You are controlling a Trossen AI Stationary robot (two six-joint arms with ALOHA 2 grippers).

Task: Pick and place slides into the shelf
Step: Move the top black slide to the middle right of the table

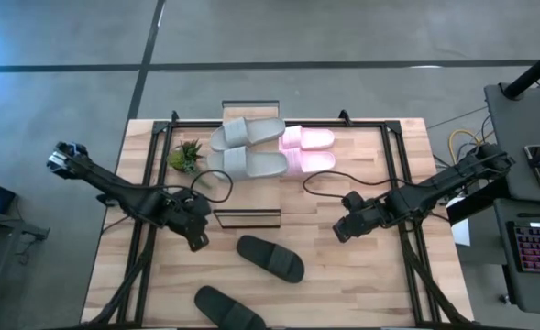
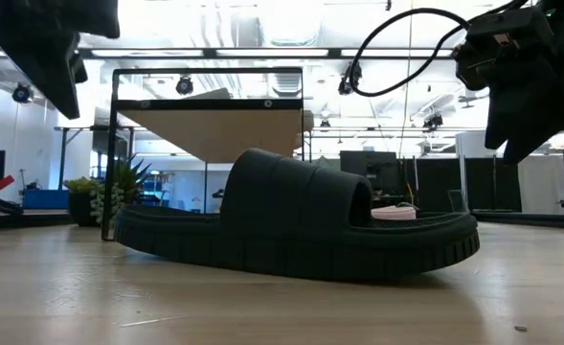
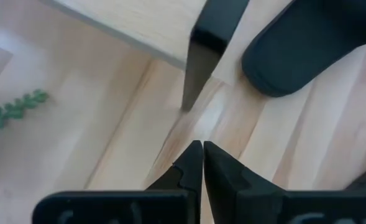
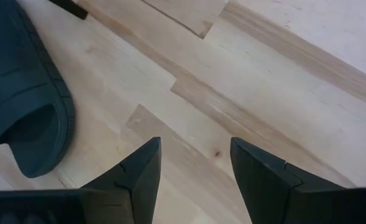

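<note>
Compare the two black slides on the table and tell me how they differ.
Place: the farther black slide lies mid-table, between the two grippers; the nearer black slide lies at the table's front edge, partly cut off by the picture.
Visibility: the farther black slide shows whole from above, strap up; the nearer black slide only partly.
Neighbours: the farther black slide sits close to the shelf; the nearer black slide is farther from it.
Shared: both are black, angled alike, untouched.

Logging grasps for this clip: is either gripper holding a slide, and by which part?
Nothing is held. The left gripper is shut on nothing; the right gripper is open over bare table.
</note>
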